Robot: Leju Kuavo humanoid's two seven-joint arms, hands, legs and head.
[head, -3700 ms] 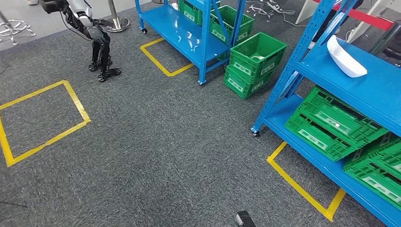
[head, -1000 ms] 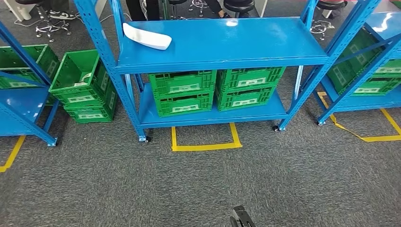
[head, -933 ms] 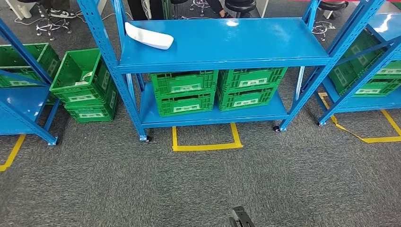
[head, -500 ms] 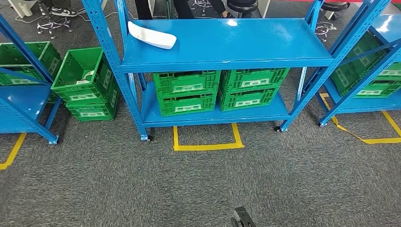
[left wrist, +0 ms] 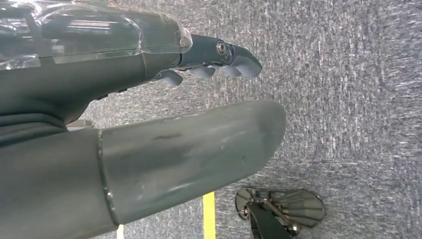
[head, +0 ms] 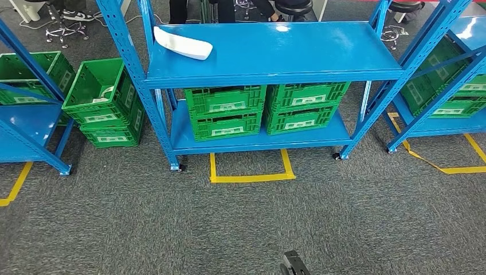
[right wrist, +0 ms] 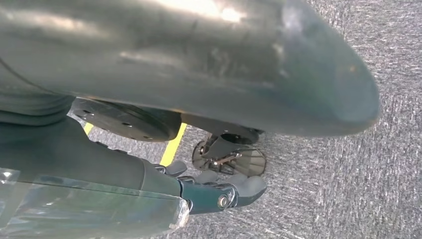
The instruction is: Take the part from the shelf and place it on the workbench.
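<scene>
Fingers [left wrist: 219, 57] of both hands apart, holding nothing, white elongated curved part [head: 182, 43] on blue shelf [head: 298, 51]

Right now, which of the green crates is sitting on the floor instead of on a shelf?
The stack of open-topped green crates on the grey carpet, left of the middle blue rack. The other green crates rest on the racks' lower shelves.

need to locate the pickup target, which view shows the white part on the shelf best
The head view: the white part lies whole on the blue shelf's top level, near its left end. Both wrist views face the carpet past the hanging hands, away from the part.
</scene>
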